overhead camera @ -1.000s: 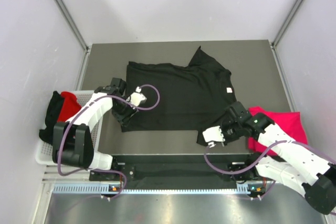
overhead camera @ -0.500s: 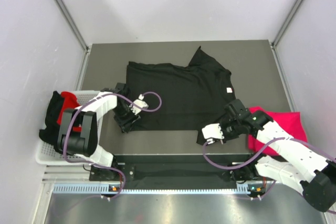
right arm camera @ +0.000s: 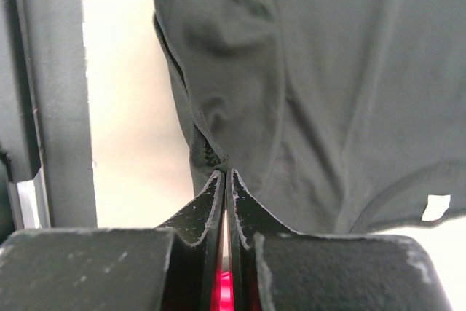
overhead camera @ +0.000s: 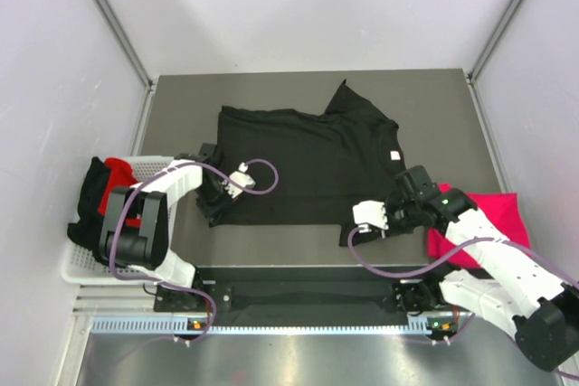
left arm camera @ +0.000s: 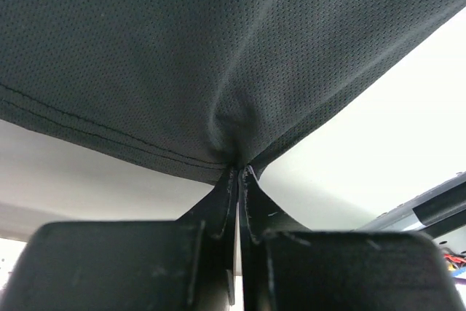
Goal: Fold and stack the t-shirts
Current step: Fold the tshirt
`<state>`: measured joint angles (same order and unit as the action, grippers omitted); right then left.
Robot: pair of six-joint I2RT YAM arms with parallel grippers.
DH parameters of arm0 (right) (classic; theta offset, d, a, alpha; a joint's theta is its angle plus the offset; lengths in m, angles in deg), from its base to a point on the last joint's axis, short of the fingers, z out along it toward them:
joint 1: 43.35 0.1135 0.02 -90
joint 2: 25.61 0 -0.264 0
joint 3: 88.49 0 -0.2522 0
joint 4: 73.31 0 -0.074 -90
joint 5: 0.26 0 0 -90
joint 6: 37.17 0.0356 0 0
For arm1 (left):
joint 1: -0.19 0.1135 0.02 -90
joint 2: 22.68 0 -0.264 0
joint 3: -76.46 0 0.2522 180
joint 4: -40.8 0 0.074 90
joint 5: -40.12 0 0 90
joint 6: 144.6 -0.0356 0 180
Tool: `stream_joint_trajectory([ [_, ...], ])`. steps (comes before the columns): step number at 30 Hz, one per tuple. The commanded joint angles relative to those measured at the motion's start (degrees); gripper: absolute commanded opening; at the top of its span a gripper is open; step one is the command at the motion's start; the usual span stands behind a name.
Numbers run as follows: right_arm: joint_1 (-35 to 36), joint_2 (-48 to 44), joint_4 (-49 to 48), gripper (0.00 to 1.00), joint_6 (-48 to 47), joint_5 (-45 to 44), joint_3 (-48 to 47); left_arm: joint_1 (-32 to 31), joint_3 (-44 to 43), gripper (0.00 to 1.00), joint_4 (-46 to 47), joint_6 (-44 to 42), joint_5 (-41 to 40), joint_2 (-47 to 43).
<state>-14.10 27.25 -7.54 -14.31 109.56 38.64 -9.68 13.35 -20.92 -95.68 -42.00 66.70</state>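
Just right of the white plastic basket (overhead camera: 77,268), the left gripper (overhead camera: 213,203) pinches the hem of the black t-shirt (overhead camera: 308,160), which lies spread flat. Farther right, the right gripper (overhead camera: 355,230) nips its near corner. The cloth is light and limp and would probably sag, so hems and corners suit gripping.

A black t-shirt (overhead camera: 308,164) of matt, finely pitted knit cloth, its hem double-stitched, lies on a table (overhead camera: 425,101) with a smooth, dull grey top. A pink t-shirt (overhead camera: 493,210) shows soft, plain cloth. The left gripper (left arm camera: 239,174) has fingers (left arm camera: 211,216) of matt black plastic, scuffed pale. The left arm's shell (overhead camera: 167,183) is glossy white plastic; the basket (overhead camera: 145,164) is moulded white plastic.
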Motion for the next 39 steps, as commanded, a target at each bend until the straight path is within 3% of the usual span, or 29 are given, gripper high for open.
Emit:
stream_joint_trajectory([
  [1,-2.4,-2.4,-2.2,0.0,3.1,2.7,-0.4,-0.1,2.9,0.0,1.6,-1.0,0.8,-1.0],
  [16,-9.0,-12.4,7.5,0.0,6.5,5.0,-10.9,-2.4,-4.3,0.0,-13.9,-0.9,1.7,-16.6],
  [24,-11.1,-12.1,5.5,0.0,8.0,4.3,-13.7,-3.3,-4.9,0.0,-16.6,-0.8,1.2,-18.6],
  [30,-13.8,-6.9,-0.3,0.0,8.5,3.7,-13.9,-3.3,-6.5,0.0,-12.9,-0.8,-1.9,-15.9],
  [39,-22.0,6.4,-9.3,0.0,11.1,9.2,-18.5,-3.2,-10.0,0.0,-8.4,-0.3,0.6,-6.5],
])
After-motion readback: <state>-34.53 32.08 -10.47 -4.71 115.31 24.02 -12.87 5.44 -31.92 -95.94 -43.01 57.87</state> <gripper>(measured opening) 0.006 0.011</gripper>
